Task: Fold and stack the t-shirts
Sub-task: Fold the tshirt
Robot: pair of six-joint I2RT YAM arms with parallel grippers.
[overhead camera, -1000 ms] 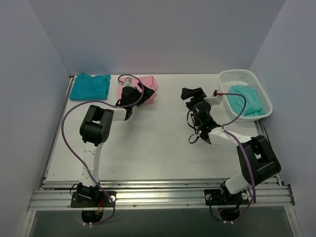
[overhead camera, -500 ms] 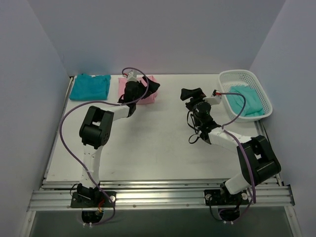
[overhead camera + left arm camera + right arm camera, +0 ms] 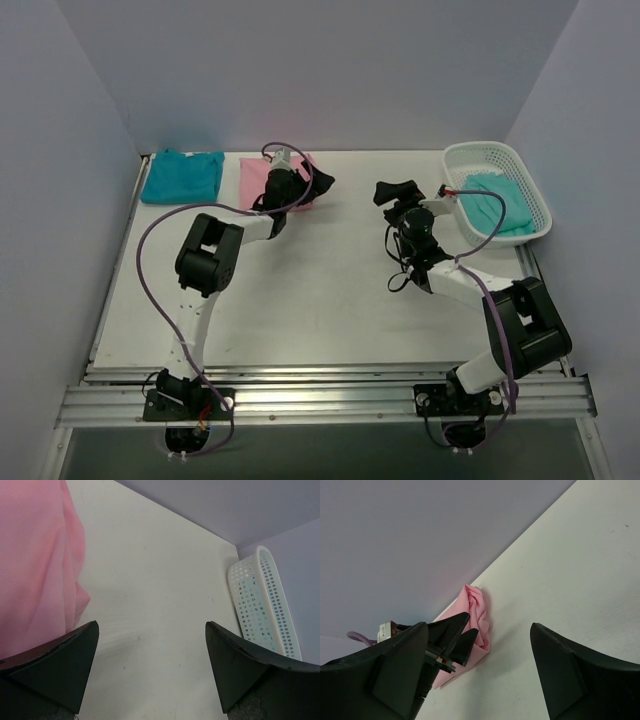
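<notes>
Pale lilac walls (image 3: 320, 70) close in a white table (image 3: 300, 300). By my judgement the task is about half done: the deep teal t-shirt (image 3: 181, 176) lies folded at the far left and the light pink t-shirt (image 3: 254, 180) lies folded near it, but the 2 are apart, not stacked. The mint-teal t-shirt (image 3: 497, 205) is bunched in the white mesh basket (image 3: 535, 195) (nothing folded there yet).

The left arm stretches far forward. The left gripper (image 3: 151, 630) has its 2 fingers spread wide and empty; the pink cloth sits just outside its left finger (image 3: 55, 665), and the basket lies well beyond the right one. The right arm bends inward, and the right gripper (image 3: 479, 630) is also spread and empty over bare table, the pink shirt ahead between its fingers and the basket behind them.
</notes>
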